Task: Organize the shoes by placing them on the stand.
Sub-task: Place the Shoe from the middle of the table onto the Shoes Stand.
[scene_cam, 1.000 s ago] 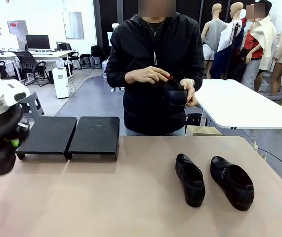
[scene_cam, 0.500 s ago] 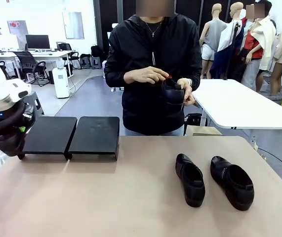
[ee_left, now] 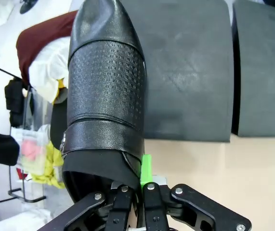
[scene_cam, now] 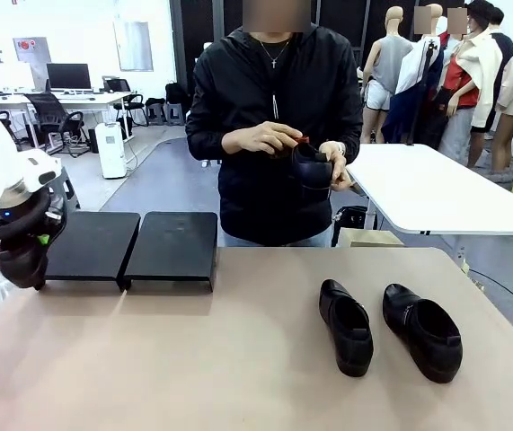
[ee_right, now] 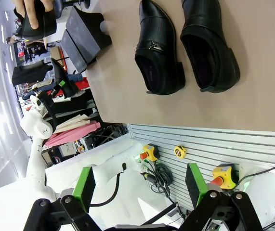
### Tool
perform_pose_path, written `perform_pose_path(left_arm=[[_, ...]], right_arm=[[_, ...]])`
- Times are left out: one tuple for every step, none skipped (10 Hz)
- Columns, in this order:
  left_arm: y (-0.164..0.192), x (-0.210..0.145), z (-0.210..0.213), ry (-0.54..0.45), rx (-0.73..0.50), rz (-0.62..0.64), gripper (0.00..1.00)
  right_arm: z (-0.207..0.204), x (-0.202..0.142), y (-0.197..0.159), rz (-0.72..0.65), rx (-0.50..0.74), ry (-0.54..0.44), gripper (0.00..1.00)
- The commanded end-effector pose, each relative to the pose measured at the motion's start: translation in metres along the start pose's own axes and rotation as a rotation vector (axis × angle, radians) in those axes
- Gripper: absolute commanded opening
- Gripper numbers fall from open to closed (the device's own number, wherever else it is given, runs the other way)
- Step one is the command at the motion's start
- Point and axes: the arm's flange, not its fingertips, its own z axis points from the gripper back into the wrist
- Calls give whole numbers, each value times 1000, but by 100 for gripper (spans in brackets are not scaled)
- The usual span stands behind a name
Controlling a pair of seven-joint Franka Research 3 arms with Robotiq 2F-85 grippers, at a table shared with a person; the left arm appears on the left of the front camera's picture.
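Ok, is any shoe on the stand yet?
No, the stand is bare; the left gripper holds one shoe.

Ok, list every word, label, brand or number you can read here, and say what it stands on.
No text can be read.
Wall notices, far left of the front view: too small to read.
Shoes and stand: no print or brand shows.

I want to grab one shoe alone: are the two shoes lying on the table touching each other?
Apart. The front view shows a strip of bare table between the left shoe and the right shoe along their whole length.
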Motion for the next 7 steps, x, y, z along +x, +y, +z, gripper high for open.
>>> perform_pose_path(left_arm=[[-17, 20, -12, -91, 15, 73, 0], [-22, 24, -15, -118, 28, 63, 0], [-28, 29, -23, -128, 11, 15, 0], [-33, 35, -33, -136, -20, -8, 0], [-35, 40, -41, -154, -24, -33, 0], [-36, 43, -47, -161, -8, -47, 0], [-36, 46, -52, -160, 3, -67, 0]], right_arm=[[4, -1, 1, -2, -12, 11, 100], [4, -1, 1, -2, -12, 11, 100], [4, -1, 1, -2, -12, 11, 100], [4, -1, 1, -2, -12, 11, 100], [4, -1, 1, -2, -12, 11, 100], [4, -1, 1, -2, -12, 11, 100], [4, -1, 1, -2, -12, 11, 100]])
